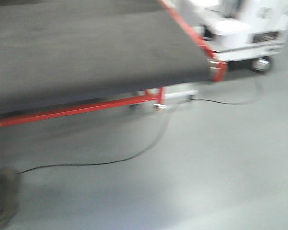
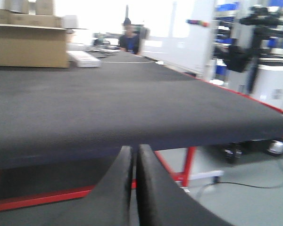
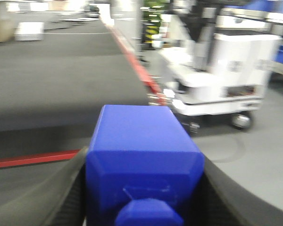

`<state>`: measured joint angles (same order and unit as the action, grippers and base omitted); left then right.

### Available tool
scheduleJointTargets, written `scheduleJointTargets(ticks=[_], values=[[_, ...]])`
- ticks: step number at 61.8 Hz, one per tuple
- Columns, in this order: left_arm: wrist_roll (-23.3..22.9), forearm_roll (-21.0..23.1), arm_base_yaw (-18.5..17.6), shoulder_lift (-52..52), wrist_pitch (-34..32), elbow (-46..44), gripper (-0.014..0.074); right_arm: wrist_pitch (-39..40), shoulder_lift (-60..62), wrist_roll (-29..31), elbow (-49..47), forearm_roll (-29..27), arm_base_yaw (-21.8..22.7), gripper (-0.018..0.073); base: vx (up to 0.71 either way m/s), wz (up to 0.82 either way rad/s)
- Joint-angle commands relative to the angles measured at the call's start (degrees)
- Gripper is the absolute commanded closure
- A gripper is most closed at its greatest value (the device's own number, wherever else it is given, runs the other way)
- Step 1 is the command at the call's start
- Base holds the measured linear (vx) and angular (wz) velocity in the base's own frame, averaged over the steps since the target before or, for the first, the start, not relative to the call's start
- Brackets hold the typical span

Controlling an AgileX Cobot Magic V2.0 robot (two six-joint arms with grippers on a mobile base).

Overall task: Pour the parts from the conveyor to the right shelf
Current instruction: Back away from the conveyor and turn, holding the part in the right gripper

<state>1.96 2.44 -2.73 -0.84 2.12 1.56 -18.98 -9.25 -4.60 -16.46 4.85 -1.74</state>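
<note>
The conveyor (image 1: 86, 52) is a broad belt of dark grey matting on a red frame (image 1: 86, 108). Far along it sit a cardboard box (image 2: 28, 44) and a flat white box (image 2: 84, 58), with a blurred person (image 2: 129, 40) behind them. The floor (image 1: 216, 172) is smooth grey, crossed by a thin black cable (image 1: 134, 155). A white wheeled cart (image 1: 240, 31) stands just past the belt's corner. The left gripper (image 2: 134, 188) is held level in front of the belt's edge, its fingers pressed together. The right gripper (image 3: 144, 197) pinches the blue block (image 3: 141, 141) between dark fingers, off the belt and in front of its edge.
</note>
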Motion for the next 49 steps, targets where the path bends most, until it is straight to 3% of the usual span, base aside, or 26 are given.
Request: scheduleJointTargets(ticks=[1, 49], values=[[-0.49, 0.16, -0.43, -0.65, -4.4, 1.77, 0.0602, 4.86, -0.65, 0.44, -1.58, 0.42, 0.27, 0.0568, -0.08, -0.93], [-0.49, 0.16, -0.43, -0.65, -4.4, 1.77, 0.0602, 4.86, -0.65, 0.44, -1.58, 0.42, 0.27, 0.0568, -0.13, -0.87]])
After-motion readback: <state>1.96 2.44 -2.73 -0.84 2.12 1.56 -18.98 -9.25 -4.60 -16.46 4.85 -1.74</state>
